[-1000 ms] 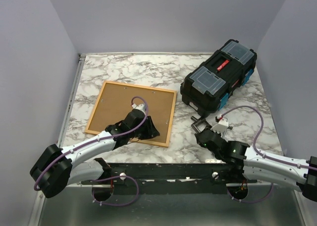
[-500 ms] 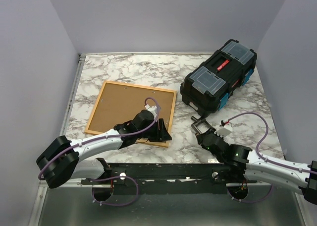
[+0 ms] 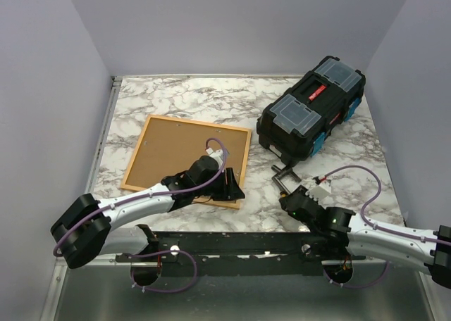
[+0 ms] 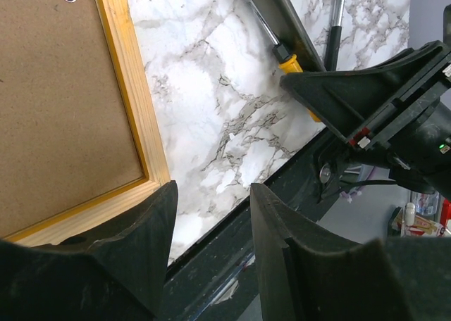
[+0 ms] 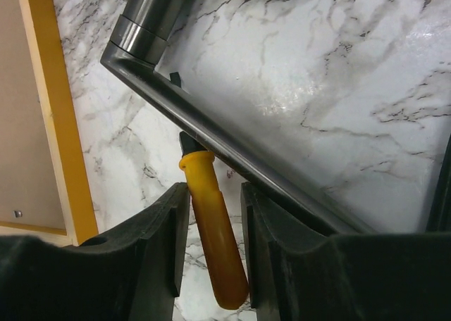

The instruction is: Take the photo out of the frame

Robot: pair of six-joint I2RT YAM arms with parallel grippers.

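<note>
Frame [image 4: 134, 124] back-up, near corner just beside spread left fingers [image 4: 141, 257].

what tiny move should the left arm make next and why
Probably nudge the left gripper sideways onto the orange-edged light wood frame, then lower it. Its open fingers sit at the frame's near corner: one over the wood rail, the gap over the white marble table, so closing now would likely catch nothing. The brown board still sits in the back-up frame.

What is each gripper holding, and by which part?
Left gripper: nothing. Right gripper straddles the yellow handle of the screwdriver; whether it is clamped cannot be told.
</note>
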